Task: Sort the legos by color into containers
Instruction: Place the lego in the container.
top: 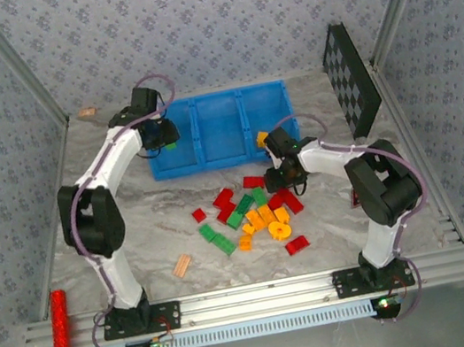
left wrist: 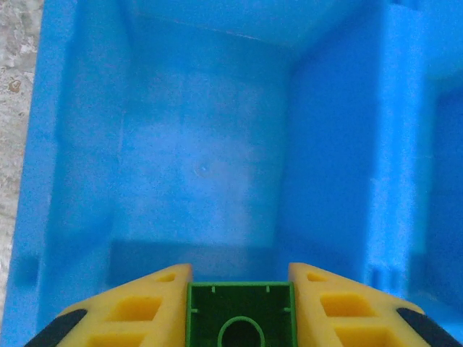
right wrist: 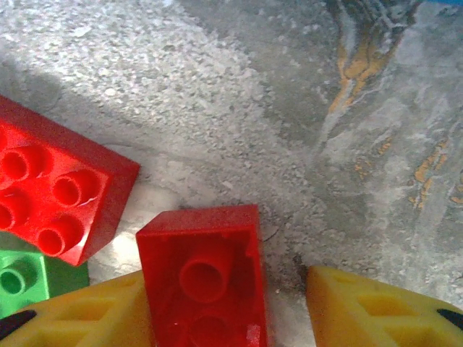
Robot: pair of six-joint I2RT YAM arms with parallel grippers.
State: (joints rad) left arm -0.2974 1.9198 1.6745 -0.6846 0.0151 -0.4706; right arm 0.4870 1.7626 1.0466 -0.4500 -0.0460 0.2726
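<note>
Left claw (left wrist: 240, 289): clamped on a green brick (left wrist: 241, 322) above the blue bin (top: 221, 159), left compartment (left wrist: 202, 166), at the surface (top: 152, 232) far edge, likely for release. Right claw (right wrist: 226, 289): part-open astride a red brick (right wrist: 202, 275) mid-surface, grip unfinished.

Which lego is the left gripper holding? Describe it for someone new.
Find the blue bin at the far side of the table and its left-end compartment. The left gripper hangs over that compartment, shut on a green lego between its yellow fingers. Every other green lego lies in the mixed pile at mid-table.
</note>
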